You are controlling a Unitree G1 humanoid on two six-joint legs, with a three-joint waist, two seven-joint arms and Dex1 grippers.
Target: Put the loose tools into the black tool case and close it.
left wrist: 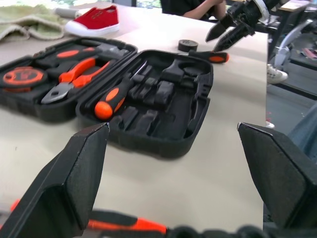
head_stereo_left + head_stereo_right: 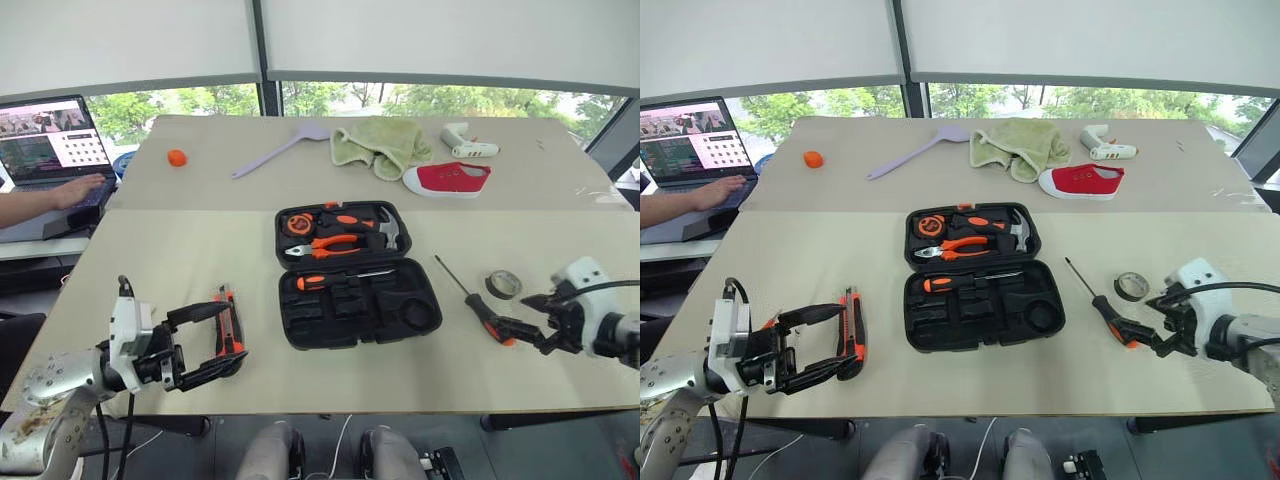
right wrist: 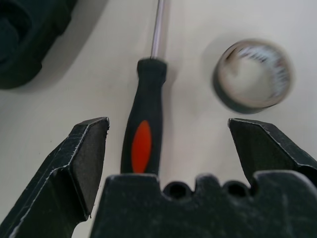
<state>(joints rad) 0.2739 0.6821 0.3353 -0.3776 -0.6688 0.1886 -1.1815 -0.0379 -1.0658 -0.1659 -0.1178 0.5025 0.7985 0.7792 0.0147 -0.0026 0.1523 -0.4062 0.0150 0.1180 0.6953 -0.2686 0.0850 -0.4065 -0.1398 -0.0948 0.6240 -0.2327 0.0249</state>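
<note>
The black tool case (image 2: 300,330) lies open in the middle of the table, with one black-orange screwdriver (image 2: 330,280) in its near half. On the left lies an orange-black utility knife (image 2: 228,325); my left gripper (image 2: 235,335) is open just above it, a finger on either side. To the right of the case are a long-shafted screwdriver (image 2: 470,295) and a small tape roll (image 2: 503,284). My right gripper (image 3: 166,124) is open, tilted down over the screwdriver's handle (image 3: 143,134), which lies between its fingers, untouched. The tape roll (image 3: 252,74) lies just beyond.
Pliers (image 2: 335,243), a hammer and a tape measure fill the case's far half. The far table holds a lilac spatula (image 2: 280,148), orange ball (image 2: 177,157), green cloth (image 2: 380,145), red shoe (image 2: 447,178) and a white tool (image 2: 468,142). A person's hand (image 2: 60,195) rests on a laptop (image 2: 50,140) at far left.
</note>
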